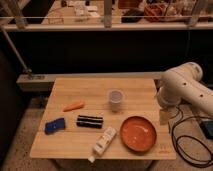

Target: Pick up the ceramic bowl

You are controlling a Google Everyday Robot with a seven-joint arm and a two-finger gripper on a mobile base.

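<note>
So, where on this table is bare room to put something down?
Bare: the back strip of the table behind the carrot and cup. Crowded: between black bar, tube and ceramic bowl. The gripper hangs at the right edge.

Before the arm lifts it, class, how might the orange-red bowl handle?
Wide and shallow, the ceramic bowl likely won't tip. Its smooth, plate-like surface may slip. The gripper hangs at the table's right edge, clear of it.
</note>
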